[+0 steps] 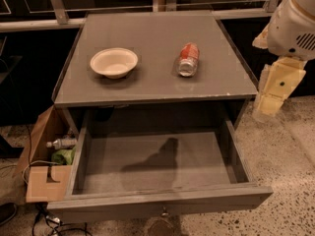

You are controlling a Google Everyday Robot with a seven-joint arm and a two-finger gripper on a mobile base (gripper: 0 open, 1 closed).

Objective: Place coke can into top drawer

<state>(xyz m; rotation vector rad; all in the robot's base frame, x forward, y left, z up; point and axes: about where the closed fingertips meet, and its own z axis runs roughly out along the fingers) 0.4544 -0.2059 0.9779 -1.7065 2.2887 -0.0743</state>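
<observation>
grey cabinet top [147, 38] bears the coke can [188, 59]; pincer [266, 108] hangs beside, state unclear.

We see the red coke can [188, 59] lying sideways on the cabinet top [147, 33], the grey top drawer [157, 200] open below, the gripper [269, 100] at right.

1 coke can [188, 59], 1 bowl [113, 62], 1 top drawer [157, 200], 1 cardboard box [42, 183], 1 gripper [264, 109], right of cabinet top [147, 33].

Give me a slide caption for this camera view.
Coke can lying on the cabinet top near a bowl, top drawer open below, gripper hanging at the right.
</observation>
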